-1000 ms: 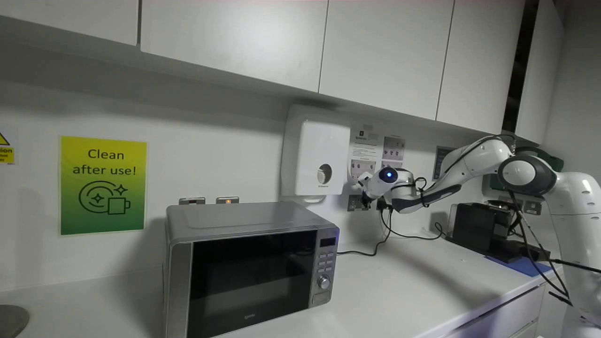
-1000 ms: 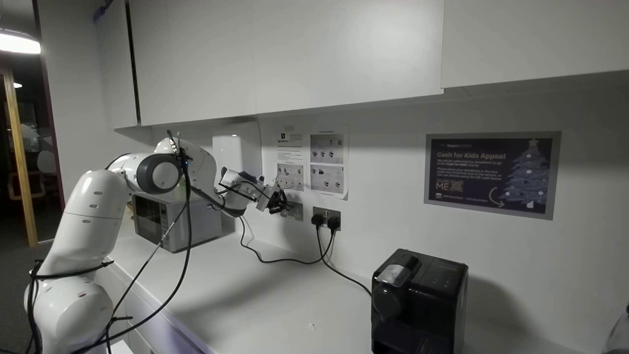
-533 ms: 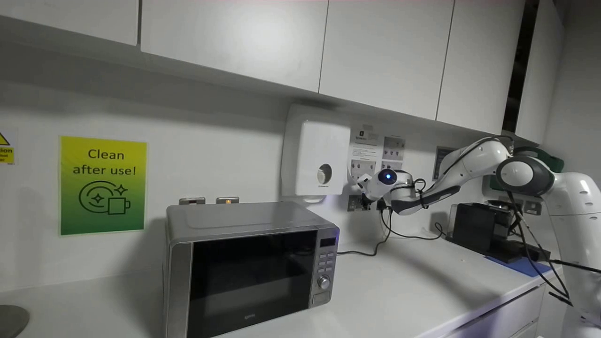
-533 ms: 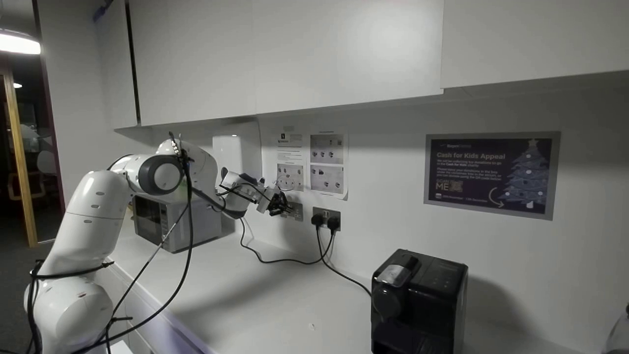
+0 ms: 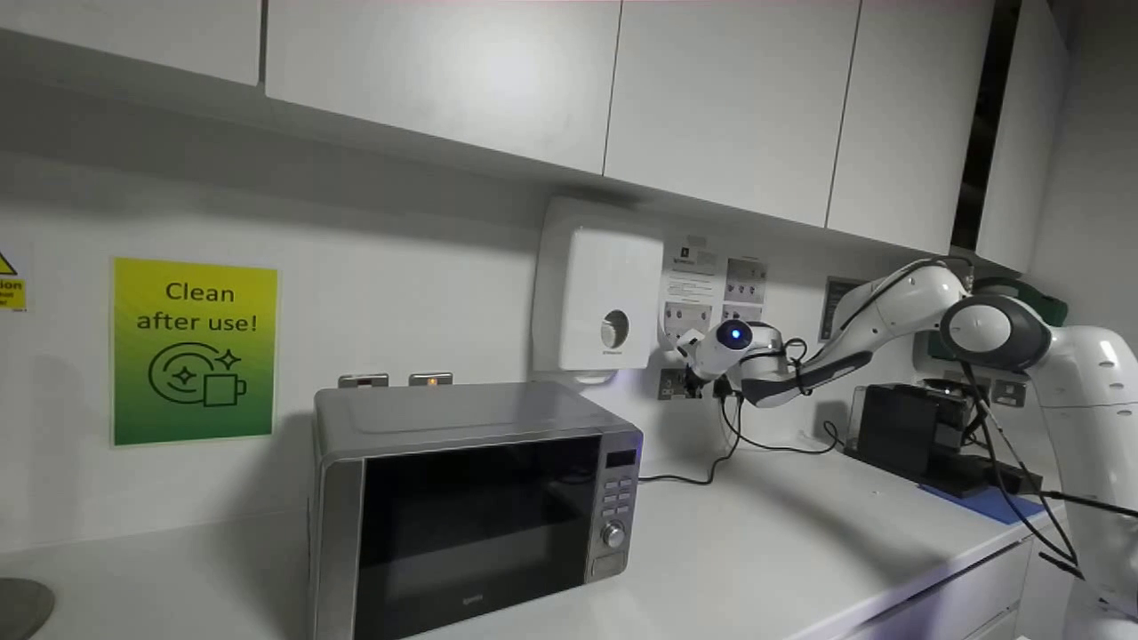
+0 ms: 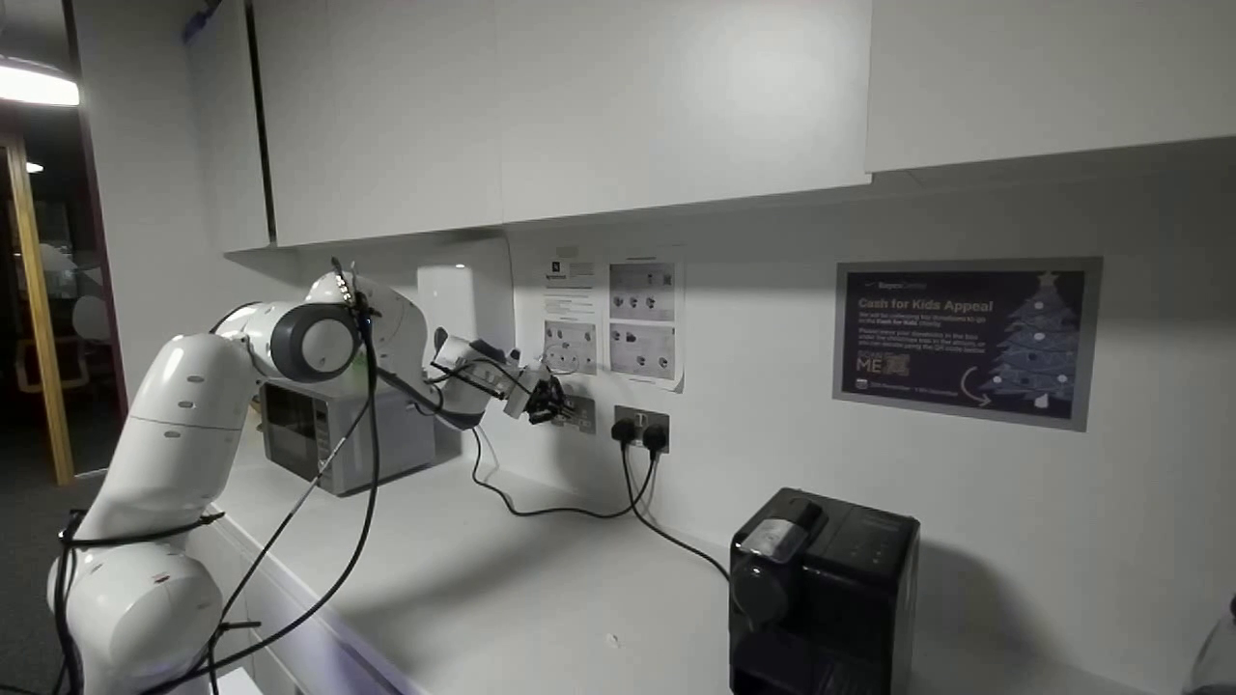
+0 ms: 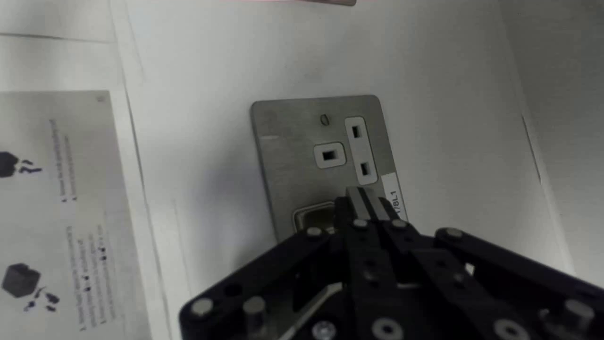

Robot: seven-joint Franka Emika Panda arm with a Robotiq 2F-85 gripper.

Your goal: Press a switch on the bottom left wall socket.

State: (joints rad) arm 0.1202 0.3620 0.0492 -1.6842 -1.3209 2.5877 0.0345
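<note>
The left wall socket is a grey metal plate with white pin inserts; it shows in both exterior views point(image 5: 669, 384) point(image 6: 585, 413) and fills the middle of the wrist view point(image 7: 289, 156). A dark, shiny rocker switch point(image 7: 314, 217) sits below the inserts in the wrist view, partly covered by the fingers. My gripper point(image 7: 366, 190) is shut and empty, its fingertips over the plate between the inserts and the white label, beside the rocker. The plate's lower part is hidden behind the gripper. In an exterior view the gripper point(image 6: 565, 405) is close to the plate; contact cannot be told.
A second socket point(image 6: 659, 421) with two black plugs is beside it, cables running along the counter. Instruction sheets point(image 6: 642, 323) hang above. A white dispenser point(image 5: 596, 284), a microwave point(image 5: 480, 524) and a black coffee machine point(image 6: 869, 589) stand around. Cupboards point(image 5: 720, 107) overhang.
The arm and gripper dipped slightly between one second and half a second ago. Since then they have hardly moved.
</note>
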